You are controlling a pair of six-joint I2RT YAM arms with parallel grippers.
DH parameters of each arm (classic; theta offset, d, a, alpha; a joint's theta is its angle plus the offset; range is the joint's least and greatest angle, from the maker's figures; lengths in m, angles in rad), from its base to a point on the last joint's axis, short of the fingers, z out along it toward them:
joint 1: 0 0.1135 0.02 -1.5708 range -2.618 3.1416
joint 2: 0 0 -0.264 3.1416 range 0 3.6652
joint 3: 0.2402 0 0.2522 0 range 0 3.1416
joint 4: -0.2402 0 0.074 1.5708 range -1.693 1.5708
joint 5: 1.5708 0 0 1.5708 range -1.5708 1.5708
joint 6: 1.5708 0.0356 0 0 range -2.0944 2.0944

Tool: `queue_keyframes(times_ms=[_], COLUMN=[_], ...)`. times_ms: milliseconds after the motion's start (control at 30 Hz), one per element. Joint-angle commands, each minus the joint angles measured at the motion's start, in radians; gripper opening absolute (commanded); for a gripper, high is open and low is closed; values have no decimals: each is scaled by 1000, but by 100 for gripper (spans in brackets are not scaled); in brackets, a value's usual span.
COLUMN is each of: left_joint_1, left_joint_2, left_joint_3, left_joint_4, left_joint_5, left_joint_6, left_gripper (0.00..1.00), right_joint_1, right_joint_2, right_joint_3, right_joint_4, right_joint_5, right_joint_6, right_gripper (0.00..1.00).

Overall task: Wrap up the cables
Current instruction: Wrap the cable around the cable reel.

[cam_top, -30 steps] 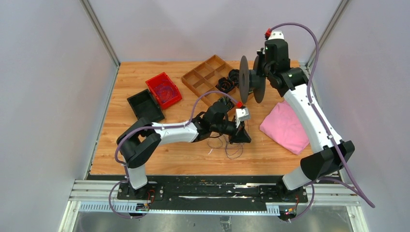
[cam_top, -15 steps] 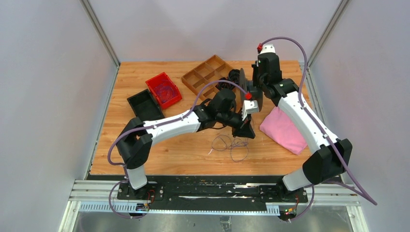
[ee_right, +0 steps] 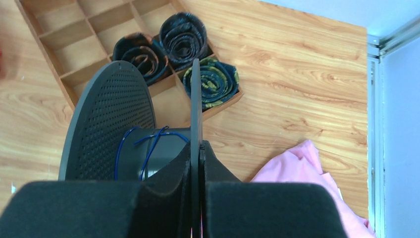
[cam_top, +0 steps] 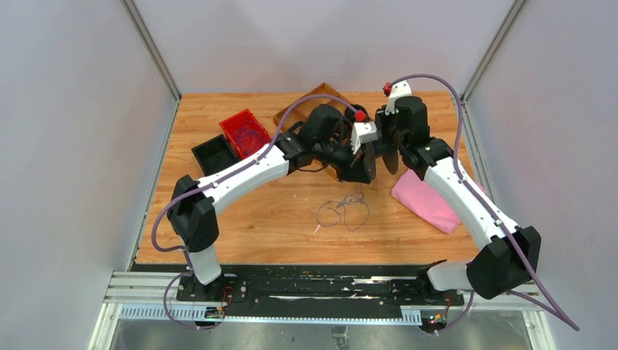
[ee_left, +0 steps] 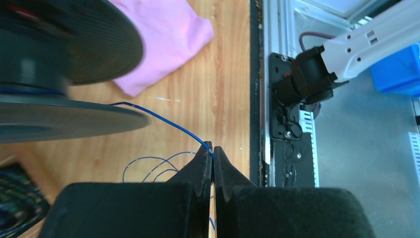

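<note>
A thin blue cable (ee_left: 163,119) runs from the dark grey spool (ee_left: 64,119) to my left gripper (ee_left: 213,154), which is shut on it just beside the spool's flange. The rest of the cable lies in loose loops on the table (cam_top: 342,211). My right gripper (ee_right: 199,148) is shut on the rim of one spool flange (ee_right: 195,99) and holds the spool on edge above the table. A few blue turns lie on the spool's core (ee_right: 143,148). In the top view my left gripper (cam_top: 362,169) sits right against the spool (cam_top: 392,159).
A wooden compartment tray (ee_right: 74,44) at the back holds rolled-up patterned cloths (ee_right: 185,34). A pink cloth (cam_top: 430,200) lies at the right. A red bin (cam_top: 245,135) and a black bin (cam_top: 217,155) stand at the back left.
My left gripper has moved away from the near edge, up to the spool, with the cable in it. The right arm has brought the spool lower. The loose loops have shifted.
</note>
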Motion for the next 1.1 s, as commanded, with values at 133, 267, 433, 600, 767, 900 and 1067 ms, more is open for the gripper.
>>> queue_keyframes(times_ms=[133, 267, 433, 600, 767, 900, 1067], left_joint_1=[90, 125, 167, 211, 246, 266, 284], left_joint_2=[7, 14, 17, 33, 46, 60, 87], left_joint_3=[114, 145, 176, 209, 215, 230, 260], left_joint_4=[-84, -126, -176, -227, -233, -227, -218], left_joint_5=[48, 29, -4, -31, -50, -52, -64], left_joint_6=[-47, -33, -4, 17, 18, 3, -10], left_gripper=[0, 0, 0, 0, 0, 0, 1], right_joint_1=[25, 26, 25, 25, 25, 25, 25], right_joint_2=[-59, -78, -102, -124, -142, -147, -158], right_joint_3=[-82, -111, -145, -165, -171, -171, -179], right_joint_4=[130, 135, 146, 150, 138, 123, 111], right_joint_5=[-124, -164, -170, -209, -261, -262, -294], right_joint_6=[-111, -137, -166, -193, -201, -188, -188], right_gripper=[1, 0, 1, 0, 1, 1, 1])
